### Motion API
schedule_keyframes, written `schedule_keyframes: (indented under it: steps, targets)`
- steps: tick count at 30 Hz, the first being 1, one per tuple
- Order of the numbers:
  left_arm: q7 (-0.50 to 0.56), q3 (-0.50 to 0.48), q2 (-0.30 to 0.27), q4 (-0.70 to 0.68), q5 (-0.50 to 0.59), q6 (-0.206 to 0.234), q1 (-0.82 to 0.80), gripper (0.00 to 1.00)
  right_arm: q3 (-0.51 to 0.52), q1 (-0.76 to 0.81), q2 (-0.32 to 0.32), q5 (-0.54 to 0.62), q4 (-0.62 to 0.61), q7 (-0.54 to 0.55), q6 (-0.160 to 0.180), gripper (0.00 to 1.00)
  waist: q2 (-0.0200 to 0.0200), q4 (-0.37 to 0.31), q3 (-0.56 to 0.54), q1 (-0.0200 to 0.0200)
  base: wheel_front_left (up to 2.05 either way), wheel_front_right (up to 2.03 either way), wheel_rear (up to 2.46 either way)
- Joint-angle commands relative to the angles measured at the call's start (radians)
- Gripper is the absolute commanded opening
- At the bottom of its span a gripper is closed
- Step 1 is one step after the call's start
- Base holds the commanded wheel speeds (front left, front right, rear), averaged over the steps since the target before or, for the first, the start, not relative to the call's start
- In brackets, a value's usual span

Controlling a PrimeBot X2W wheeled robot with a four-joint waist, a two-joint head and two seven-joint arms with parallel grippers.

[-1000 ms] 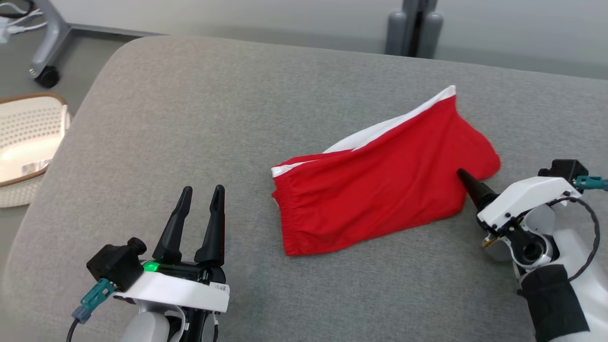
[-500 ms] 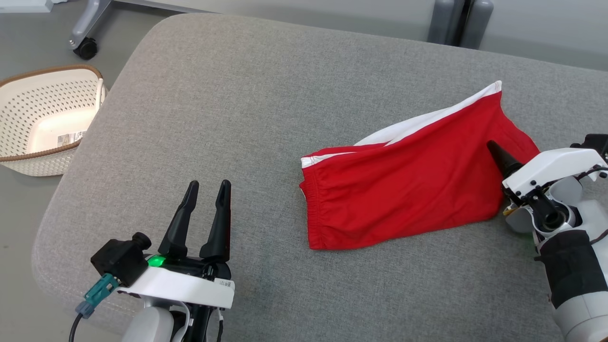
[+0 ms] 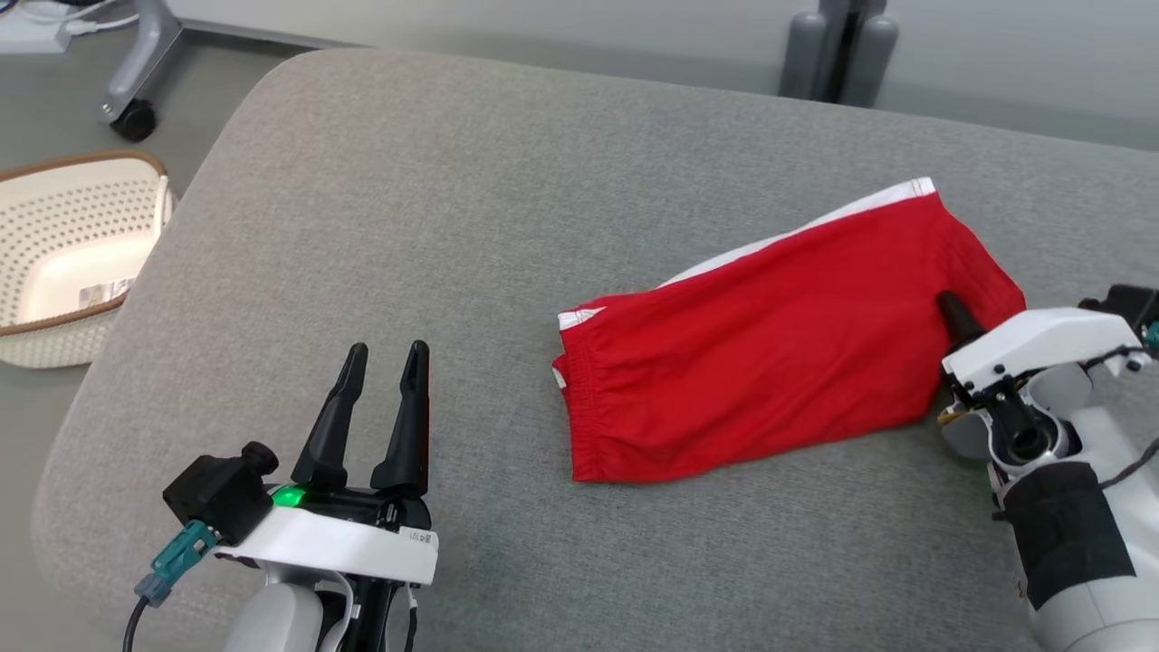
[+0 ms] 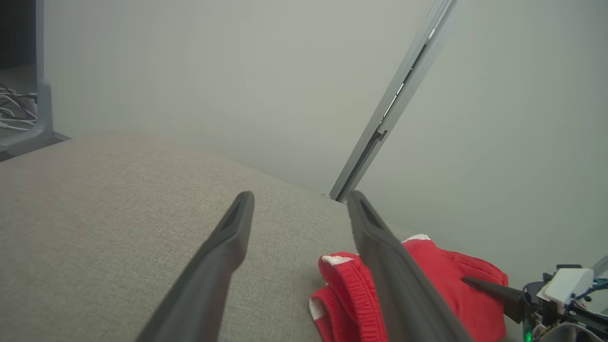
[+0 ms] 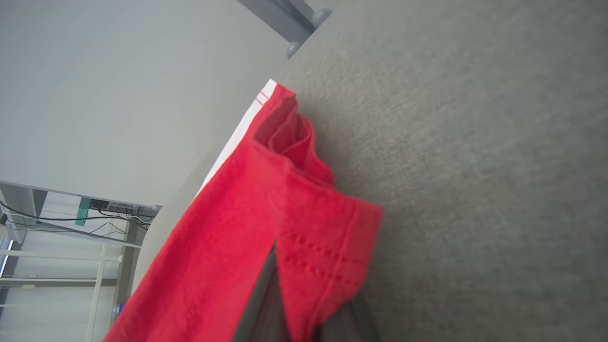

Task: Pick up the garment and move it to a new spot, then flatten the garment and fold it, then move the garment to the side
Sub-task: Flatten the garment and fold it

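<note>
lab-like test room: wheeled stand (image 3: 136, 63), loose cables (image 3: 41, 11), laundry basket (image 3: 54, 349), grey cushion (image 3: 407, 226)

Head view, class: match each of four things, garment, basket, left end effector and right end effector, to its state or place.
1 garment
2 basket
3 left end effector
4 right end effector

A open
B on the floor
C shut on the garment
D lying on the cushion

Pairs: 1-D, 2-B, 3-A, 4-C
</note>
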State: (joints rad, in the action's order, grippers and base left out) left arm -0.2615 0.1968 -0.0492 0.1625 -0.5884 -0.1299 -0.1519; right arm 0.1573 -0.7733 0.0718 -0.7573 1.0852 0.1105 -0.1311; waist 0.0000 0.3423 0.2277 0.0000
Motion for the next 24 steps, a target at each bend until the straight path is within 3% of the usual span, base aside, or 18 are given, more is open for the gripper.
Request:
schedule_keyframes:
  steps: [1, 12, 24]
  targets:
    - [-0.003, -0.005, -0.003, 0.0, 0.008, -0.002, -0.002, 1.0, 0.01, 0.033, 0.009, -0.011, 0.007, -0.021, 0.0, 0.0, 0.0, -0.02, -0.017, 0.0, 0.0, 0.0, 0.0]
    - [-0.003, -0.029, -0.004, -0.001, 0.012, -0.002, 0.027, 1.0, 0.049, 0.139, -0.017, -0.081, 0.003, -0.218, 0.0, 0.0, 0.0, -0.13, -0.082, 0.0, 0.0, 0.0, 0.0]
    - [-0.003, -0.031, -0.003, 0.004, 0.019, -0.002, 0.06, 1.0, -0.124, 0.27, -0.017, -0.315, 0.04, -0.336, 0.0, 0.0, 0.0, -0.2, -0.133, 0.0, 0.0, 0.0, 0.0]
